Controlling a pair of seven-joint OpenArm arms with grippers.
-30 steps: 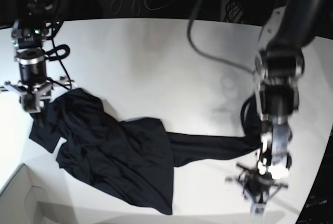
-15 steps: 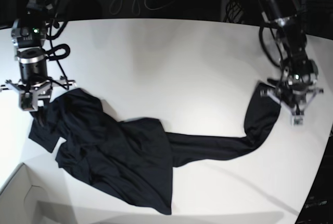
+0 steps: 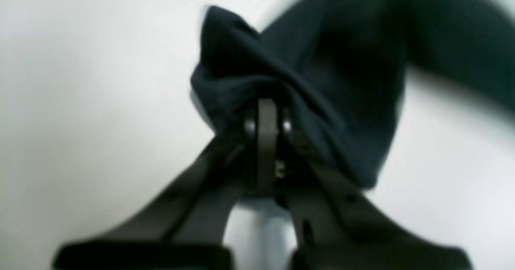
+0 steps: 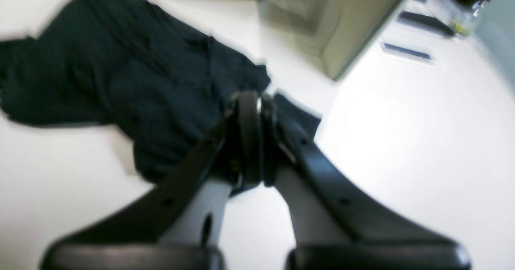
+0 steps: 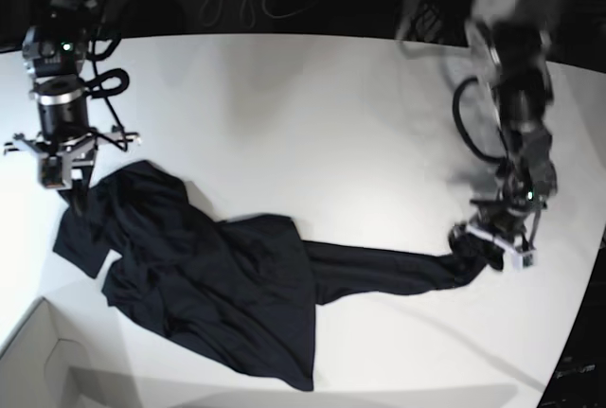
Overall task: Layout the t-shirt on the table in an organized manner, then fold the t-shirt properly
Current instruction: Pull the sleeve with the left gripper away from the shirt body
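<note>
Black t-shirt held by the left of two closed grippers on the white table

The table point(image 5: 284, 105) carries the t-shirt point(image 5: 208, 285), bunched at 8 o'clock with one strip trailing toward 4 o'clock. The left gripper point(image 5: 492, 244) at 4 o'clock is clamped on that strip's end; the right gripper point(image 5: 64, 169) at 9 o'clock hovers empty above the opposite edge.

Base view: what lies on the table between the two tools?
In the base view, only the t-shirt: bunched below the right tool, with one long strip stretched across the white table to the left tool. Only the left tool is shut on it.
</note>
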